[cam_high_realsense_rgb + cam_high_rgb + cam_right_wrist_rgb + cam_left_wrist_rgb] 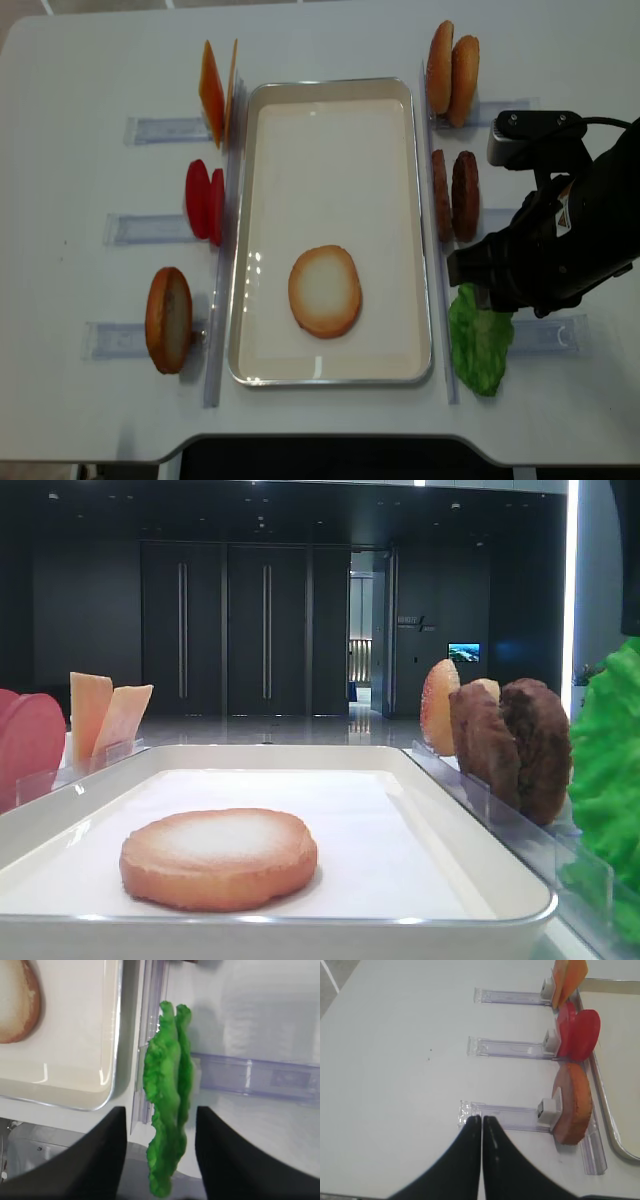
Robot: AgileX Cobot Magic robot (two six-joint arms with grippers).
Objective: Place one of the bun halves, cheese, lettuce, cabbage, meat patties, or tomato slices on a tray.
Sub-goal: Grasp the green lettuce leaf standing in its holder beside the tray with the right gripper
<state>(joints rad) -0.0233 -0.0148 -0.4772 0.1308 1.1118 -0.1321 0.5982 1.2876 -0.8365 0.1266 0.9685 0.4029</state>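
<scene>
The lettuce [167,1085] stands on edge in its clear holder, right of the white tray [330,83]. My right gripper [160,1110] is open and straddles the leaf, with a gap showing on each side of it. From overhead, the right arm [550,245] hangs over the lettuce [480,345]. One bun half [325,291] lies flat on the tray liner. My left gripper [482,1119] is shut on nothing, short of the table's front edge.
Left of the tray stand cheese [215,90], tomato slices [205,200] and a bun half [168,318] in holders. On the right stand two bun halves [452,72] and two meat patties [455,195]. The table's front edge is near the lettuce.
</scene>
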